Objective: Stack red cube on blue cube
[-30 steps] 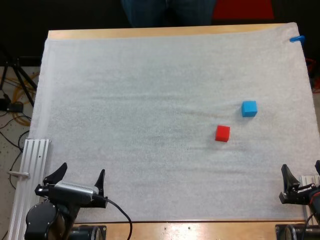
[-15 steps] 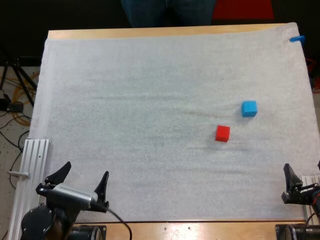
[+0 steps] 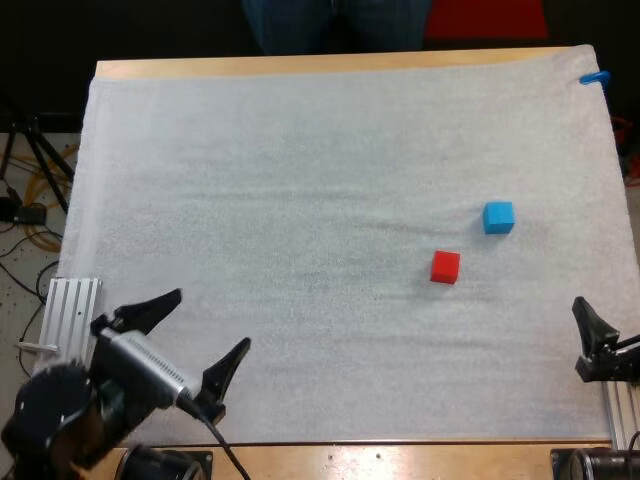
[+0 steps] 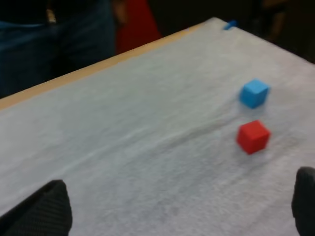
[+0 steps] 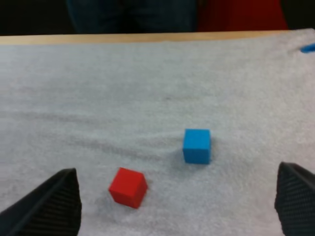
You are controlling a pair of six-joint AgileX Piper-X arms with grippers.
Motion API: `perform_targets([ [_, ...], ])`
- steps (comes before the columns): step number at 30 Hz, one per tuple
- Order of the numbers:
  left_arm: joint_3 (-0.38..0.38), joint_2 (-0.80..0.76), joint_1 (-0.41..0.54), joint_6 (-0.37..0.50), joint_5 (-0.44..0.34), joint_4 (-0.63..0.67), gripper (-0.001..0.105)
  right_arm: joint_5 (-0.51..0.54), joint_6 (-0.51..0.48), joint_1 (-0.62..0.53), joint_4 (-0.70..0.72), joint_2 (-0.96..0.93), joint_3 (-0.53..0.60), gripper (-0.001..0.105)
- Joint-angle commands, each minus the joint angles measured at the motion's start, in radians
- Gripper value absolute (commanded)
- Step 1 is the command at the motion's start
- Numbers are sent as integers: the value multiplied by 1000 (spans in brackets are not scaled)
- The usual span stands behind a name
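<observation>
- The red cube (image 3: 445,267) sat on the right half of the mat (image 3: 300,180). It lay nearer the arms than the blue cube (image 3: 498,217), close to it but with bare mat between them.
- The left gripper (image 3: 210,322) hung over the mat's near left corner, well apart from both cubes. Its fingers were spread wide and held nothing.
- The right gripper (image 3: 610,335) stood at the mat's near right edge. In its wrist view its fingers were parted with both cubes ahead between them, and it was empty. It was the nearer of the two to the cubes, so it looked the likelier one for the pick.
- The red cube looked small, stiff and light — a solid block with flat, matte faces that should neither give under the fingers nor slip much.
- The best hold seemed to be on two opposite side faces, at mid-height and centred, with the fingers square to those faces. The cube appeared turned a little against the mat's edge, so the wrist would likely need to turn to match.
- The blue cube looked just as light — a sideways nudge while setting the red one down could push it across the mat, so a straight descent seemed wise.
</observation>
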Motion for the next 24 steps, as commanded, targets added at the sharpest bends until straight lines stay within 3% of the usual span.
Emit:
perform_targets([
  [1,-27,32,-31,2,19,23,87,-31,-19,-4,4,15,-26,78],
  [7,-100,149,-208,19,16,45,87,-76,-46,-4,64,77,-99,78],
  [10,-108,184,-265,21,-35,45,87,-81,-46,-2,80,96,-123,78],
  [16,-107,222,-276,21,-73,43,87,-111,-49,5,83,138,-143,78],
  [24,-107,230,-276,21,-106,43,87,-63,-88,143,85,293,-168,78],
])
